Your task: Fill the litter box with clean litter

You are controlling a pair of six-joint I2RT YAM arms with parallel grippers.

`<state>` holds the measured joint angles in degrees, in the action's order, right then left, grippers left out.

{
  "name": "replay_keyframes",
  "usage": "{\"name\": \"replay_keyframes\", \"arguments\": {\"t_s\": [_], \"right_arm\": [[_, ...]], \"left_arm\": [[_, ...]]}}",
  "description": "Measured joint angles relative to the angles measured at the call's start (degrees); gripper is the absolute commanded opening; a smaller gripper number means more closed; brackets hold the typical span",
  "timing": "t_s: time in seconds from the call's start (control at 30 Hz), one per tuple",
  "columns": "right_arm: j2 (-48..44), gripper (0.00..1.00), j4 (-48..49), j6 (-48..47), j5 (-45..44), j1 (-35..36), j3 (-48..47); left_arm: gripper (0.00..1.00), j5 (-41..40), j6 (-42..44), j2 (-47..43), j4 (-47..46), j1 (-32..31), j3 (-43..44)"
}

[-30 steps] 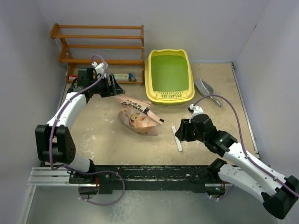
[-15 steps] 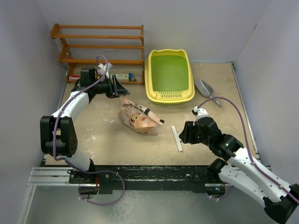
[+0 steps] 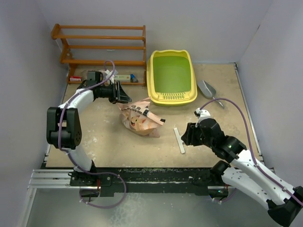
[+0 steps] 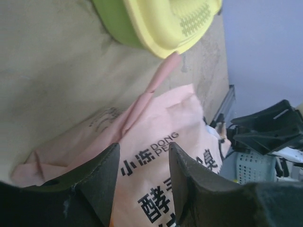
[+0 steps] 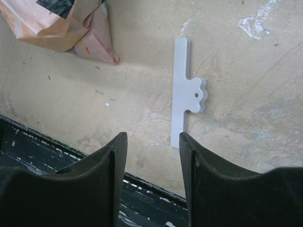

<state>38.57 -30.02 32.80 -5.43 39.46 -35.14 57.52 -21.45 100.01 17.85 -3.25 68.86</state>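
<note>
bag crowding litter box, rack behind

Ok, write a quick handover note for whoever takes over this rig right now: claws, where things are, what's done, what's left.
Left claw: jaws apart on either side of the pink bag at its top edge; a firm grip cannot be confirmed.
Right claw: open, empty, hovering above the white clip on the table.
Litter box: at the back of the table, green basin bare.
Clean litter: none visible; presumably inside the pink bag, which lies in front of the box.
Grey scoop: on the table, right of the box.
Done: nothing poured yet.
Left: lift the bag and pour into the box.
</note>
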Motion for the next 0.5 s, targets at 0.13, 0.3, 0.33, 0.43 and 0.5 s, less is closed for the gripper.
{"name": "replay_keyframes", "arguments": {"t_s": [0.13,0.3,0.33,0.43,0.5], "right_arm": [[-0.28,0.51,-0.04,0.0,0.0,0.0,0.0],[-0.72,0.51,-0.02,0.0,0.0,0.0,0.0],[-0.72,0.51,0.0,0.0,0.0,0.0,0.0],[-0.79,0.51,0.04,0.02,-0.02,0.0,0.0],[-0.79,0.51,0.15,0.02,0.0,0.0,0.0]], "left_arm": [[0.48,-4.92,4.09,0.66,6.23,-0.02,3.41],[0.39,-6.23,6.32,0.02,9.81,-0.17,4.72],[0.38,-5.92,6.45,-0.33,10.21,-0.17,4.61],[0.37,-3.76,6.62,-2.97,10.08,-0.22,2.89],[0.37,-0.85,5.97,-5.9,8.61,-0.33,0.63]]}}
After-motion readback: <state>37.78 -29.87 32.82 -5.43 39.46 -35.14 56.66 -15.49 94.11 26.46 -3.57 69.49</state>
